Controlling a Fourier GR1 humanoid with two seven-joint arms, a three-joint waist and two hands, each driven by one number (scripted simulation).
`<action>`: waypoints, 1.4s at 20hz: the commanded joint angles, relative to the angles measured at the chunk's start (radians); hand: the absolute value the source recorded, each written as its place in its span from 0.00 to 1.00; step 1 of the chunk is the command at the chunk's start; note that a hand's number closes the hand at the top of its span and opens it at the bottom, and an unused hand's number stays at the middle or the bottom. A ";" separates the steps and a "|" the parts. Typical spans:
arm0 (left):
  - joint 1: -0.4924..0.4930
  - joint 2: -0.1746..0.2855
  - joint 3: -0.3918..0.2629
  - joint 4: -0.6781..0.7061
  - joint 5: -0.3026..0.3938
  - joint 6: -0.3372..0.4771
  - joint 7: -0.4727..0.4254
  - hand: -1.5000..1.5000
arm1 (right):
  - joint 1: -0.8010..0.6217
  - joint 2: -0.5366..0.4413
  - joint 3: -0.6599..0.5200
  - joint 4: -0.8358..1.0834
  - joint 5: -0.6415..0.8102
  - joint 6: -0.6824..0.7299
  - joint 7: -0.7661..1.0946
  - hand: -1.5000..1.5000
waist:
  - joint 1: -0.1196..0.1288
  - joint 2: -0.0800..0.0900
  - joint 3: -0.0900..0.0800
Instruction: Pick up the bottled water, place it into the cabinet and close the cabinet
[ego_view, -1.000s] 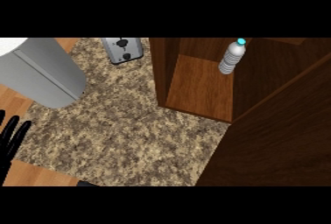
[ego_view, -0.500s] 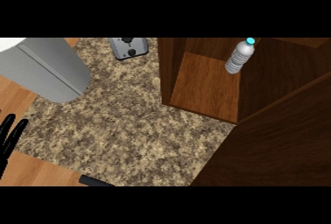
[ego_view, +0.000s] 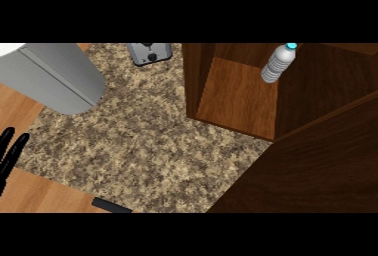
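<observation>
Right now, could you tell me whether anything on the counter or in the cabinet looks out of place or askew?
Nothing stands out. The bottled water stands upright inside the cabinet, whose door is open. The left hand rests at the view's left edge with straight fingers.

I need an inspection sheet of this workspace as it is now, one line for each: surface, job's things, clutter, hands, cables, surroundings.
Surface: speckled stone counter.
Job's things: the bottled water stands upright inside the cabinet; the cabinet door is open.
Clutter: a small grey device at the counter's far edge; a large grey box at the far left.
Hands: the left hand shows at the view's left edge, fingers straight, holding nothing; the right hand is not seen.
Cables: nothing seen.
Surroundings: light wood beside the counter at the left; a small dark shape at the lower edge, which I cannot identify.
</observation>
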 joint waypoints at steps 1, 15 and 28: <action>-0.010 0.009 0.014 0.016 0.005 -0.011 0.001 0.00 | -0.079 0.063 0.008 0.038 0.003 -0.061 0.090 1.00 | 0.001 -0.002 -0.001; -0.023 0.015 0.014 0.041 0.023 -0.033 0.019 0.00 | -0.390 0.190 -0.072 0.291 -0.004 -0.137 0.316 1.00 | -0.002 -0.014 0.005; -0.009 0.008 0.031 0.073 0.033 -0.037 0.015 0.00 | -0.835 0.446 -0.268 0.687 0.058 -0.405 0.444 1.00 | -0.038 -0.037 0.017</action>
